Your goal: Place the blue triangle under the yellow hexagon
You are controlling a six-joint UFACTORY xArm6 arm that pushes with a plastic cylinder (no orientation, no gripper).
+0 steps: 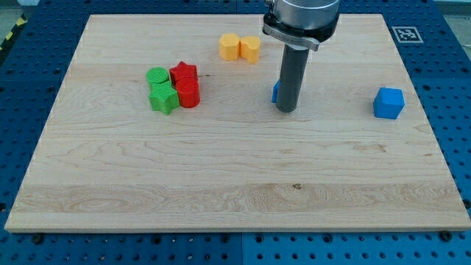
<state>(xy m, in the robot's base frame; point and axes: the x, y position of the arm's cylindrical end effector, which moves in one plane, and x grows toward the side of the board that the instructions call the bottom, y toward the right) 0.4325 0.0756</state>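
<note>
The blue triangle (274,92) lies mostly hidden behind my rod; only a blue sliver shows at the rod's left side. My tip (286,110) rests on the board just in front of and to the right of it, touching or nearly touching. The yellow hexagon (229,46) sits near the view's top, up and left of the tip, with a yellow heart-like block (250,49) pressed against its right side.
A blue cube (388,103) sits at the view's right. A cluster of two green blocks (163,96) and two red blocks (186,93) sits at the left. The wooden board (221,177) lies on a blue perforated table.
</note>
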